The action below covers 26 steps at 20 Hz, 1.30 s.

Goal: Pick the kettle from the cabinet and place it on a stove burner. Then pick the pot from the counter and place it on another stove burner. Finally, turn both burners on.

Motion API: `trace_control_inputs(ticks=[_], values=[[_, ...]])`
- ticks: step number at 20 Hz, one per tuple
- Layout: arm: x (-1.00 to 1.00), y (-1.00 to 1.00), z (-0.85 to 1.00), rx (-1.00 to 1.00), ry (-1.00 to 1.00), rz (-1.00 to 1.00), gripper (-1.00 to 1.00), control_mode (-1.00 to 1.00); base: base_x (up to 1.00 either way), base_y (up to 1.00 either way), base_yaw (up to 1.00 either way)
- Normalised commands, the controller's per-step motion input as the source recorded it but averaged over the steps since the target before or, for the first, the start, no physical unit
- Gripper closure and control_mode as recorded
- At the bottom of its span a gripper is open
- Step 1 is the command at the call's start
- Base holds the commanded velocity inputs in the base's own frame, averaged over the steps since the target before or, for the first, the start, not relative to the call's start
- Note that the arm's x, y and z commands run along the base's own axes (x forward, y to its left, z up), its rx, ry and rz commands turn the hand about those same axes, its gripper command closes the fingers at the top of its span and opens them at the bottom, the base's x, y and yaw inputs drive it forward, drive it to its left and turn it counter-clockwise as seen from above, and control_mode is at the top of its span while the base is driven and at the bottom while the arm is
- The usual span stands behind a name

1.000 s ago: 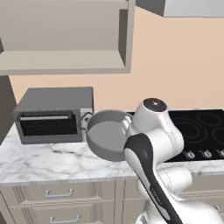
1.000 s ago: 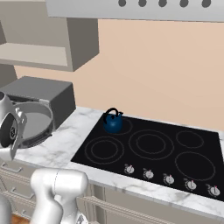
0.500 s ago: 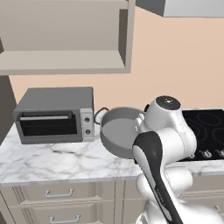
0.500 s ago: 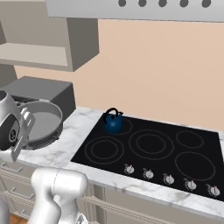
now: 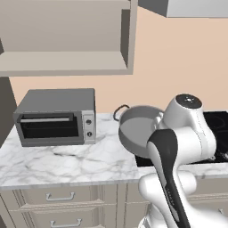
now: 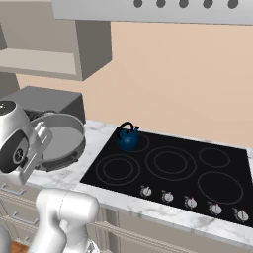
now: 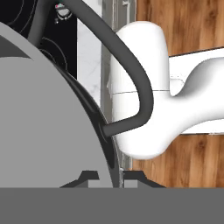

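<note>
The tool (image 7: 105, 176) is pinching the rim of the wide grey metal pot (image 5: 139, 127), holding it tilted above the white marble counter (image 5: 67, 162), beside the flat black glass cooktop (image 6: 173, 173). The small dark-blue kettle (image 6: 128, 138) is standing on a rear burner.

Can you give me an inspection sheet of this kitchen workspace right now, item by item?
Surface: white marble counter, black cooktop set into it.
Job's things: kettle on the rear left burner; pot lifted and tilted, above the counter edge by the cooktop; cabinet open, shelf bare.
Clutter: toaster oven on the counter.
Grippers: gripper shut on the pot's rim.
Cables: nothing seen.
Surroundings: beige wall, range hood, drawers below, knobs along the cooktop's front.
</note>
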Motion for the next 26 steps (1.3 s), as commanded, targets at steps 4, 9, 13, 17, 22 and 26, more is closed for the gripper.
trace_control_inputs(ticks=[4, 9, 13, 17, 22, 26], values=[[-0.12, -0.43, 0.12, 0.0, 0.0, -0.11, 1.0, -1.0, 0.0, 0.0, 0.0], [-0.12, -0.43, 0.11, 0.0, 0.0, -0.11, 1.0, -1.0, 0.0, 0.0, 0.0], [-0.09, -0.42, 0.12, 0.0, 0.0, -0.11, 1.0, -1.0, 0.0, 0.0, 0.0], [-0.04, -0.46, 0.11, 0.0, 0.0, -0.11, 1.0, -1.0, 0.0, 0.0, 0.0], [0.0, -0.46, 0.11, 0.01, 0.0, -0.1, 1.0, -1.0, 0.0, 0.0, 0.0], [0.07, -0.46, 0.08, 0.03, 0.01, -0.08, 1.0, -1.0, 0.0, 0.0, 0.0]])
